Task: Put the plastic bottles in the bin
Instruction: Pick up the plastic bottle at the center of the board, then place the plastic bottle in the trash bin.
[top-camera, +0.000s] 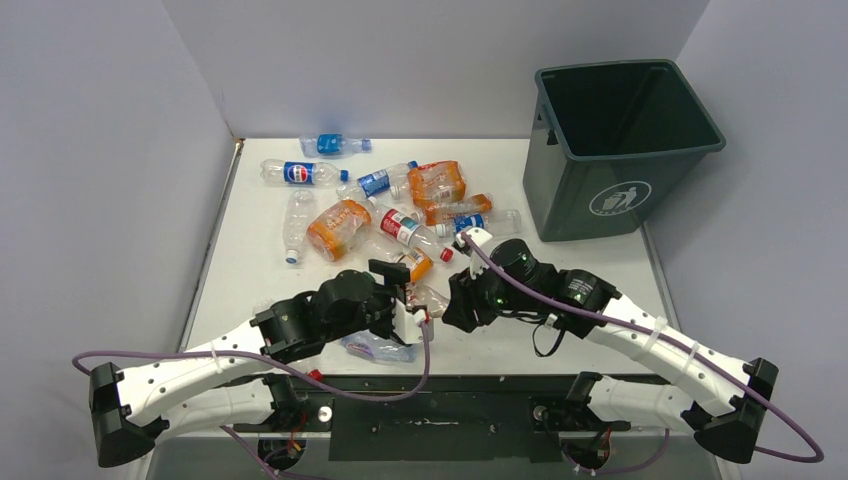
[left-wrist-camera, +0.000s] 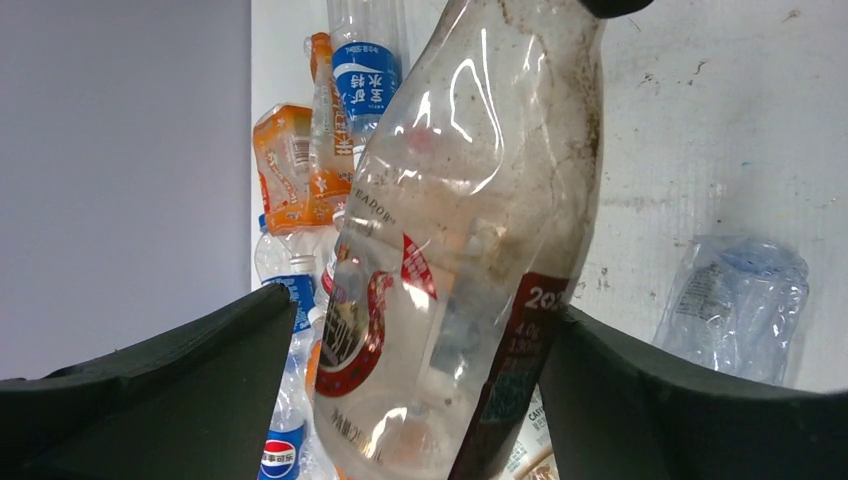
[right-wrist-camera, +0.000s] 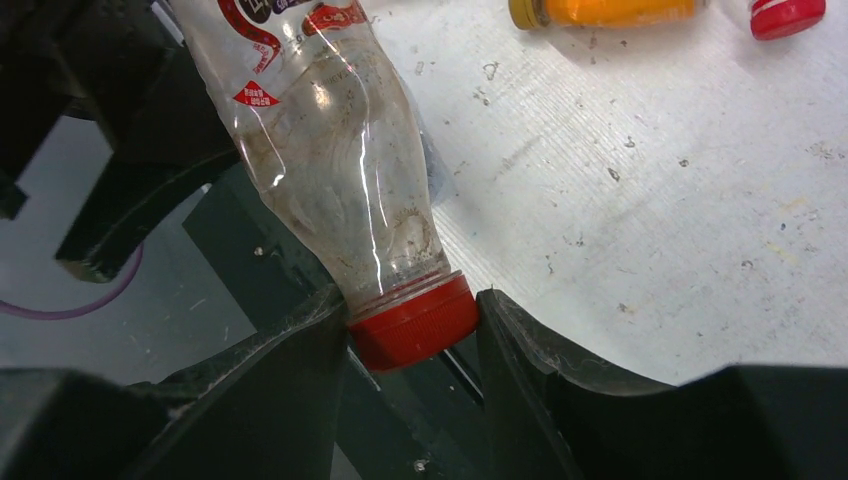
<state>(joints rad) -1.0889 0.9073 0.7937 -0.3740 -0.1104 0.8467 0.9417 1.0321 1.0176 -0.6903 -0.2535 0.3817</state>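
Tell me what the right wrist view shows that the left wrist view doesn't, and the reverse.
Only the right wrist: the right gripper clamped on the red cap of the clear red-labelled bottle, and an orange bottle at the top edge. Only the left wrist: a blue-labelled bottle, orange-labelled bottles, a Pepsi bottle and a crushed clear bottle. Both: that same clear red-labelled bottle, the left gripper straddling its body, and the white table.

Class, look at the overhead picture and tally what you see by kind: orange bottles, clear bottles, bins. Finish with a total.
Orange bottles: 4
Clear bottles: 8 that can be told apart; the pile may hide more
Bin: 1
Total: 13
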